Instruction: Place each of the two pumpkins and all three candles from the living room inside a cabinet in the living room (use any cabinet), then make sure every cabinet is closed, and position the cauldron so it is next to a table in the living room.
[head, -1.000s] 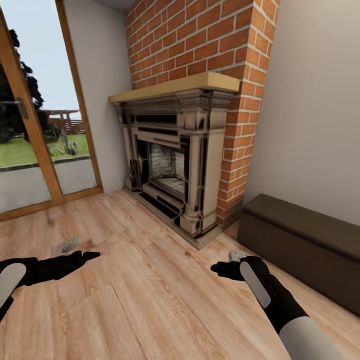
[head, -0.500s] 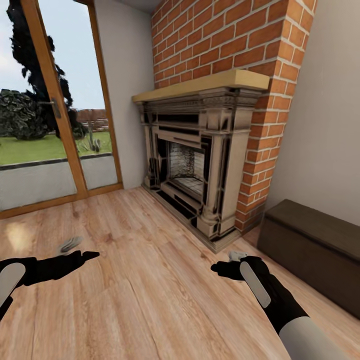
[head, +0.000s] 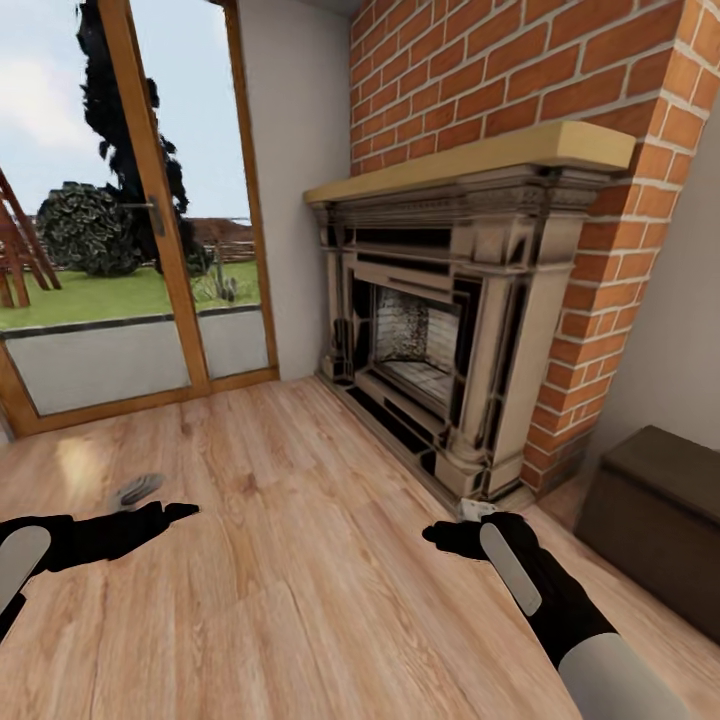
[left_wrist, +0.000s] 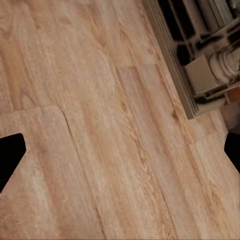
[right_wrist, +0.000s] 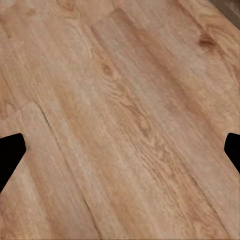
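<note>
The dark brown cabinet (head: 655, 520) stands low against the right wall beside the brick fireplace, its visible front closed. My left gripper (head: 186, 512) hovers over bare wood floor at the lower left of the head view. In the left wrist view the left gripper (left_wrist: 120, 152) has its fingertips far apart with nothing between them. My right gripper (head: 434, 535) hangs over the floor a short way in front of the cabinet. It is open and empty too, as the right wrist view of the right gripper (right_wrist: 120, 150) shows. The pumpkins, candles, cauldron and coffee table are out of view.
A brick chimney with an ornate fireplace (head: 440, 330) and its raised hearth base juts into the room ahead. Tall wood-framed glass doors (head: 150, 230) line the left wall, with a garden behind them. Wood plank floor (head: 300, 560) stretches between me and them.
The camera has swung left: the fireplace and cabinet sit further right in the picture and more of the glass doors shows. Both arms hold the same pose.
</note>
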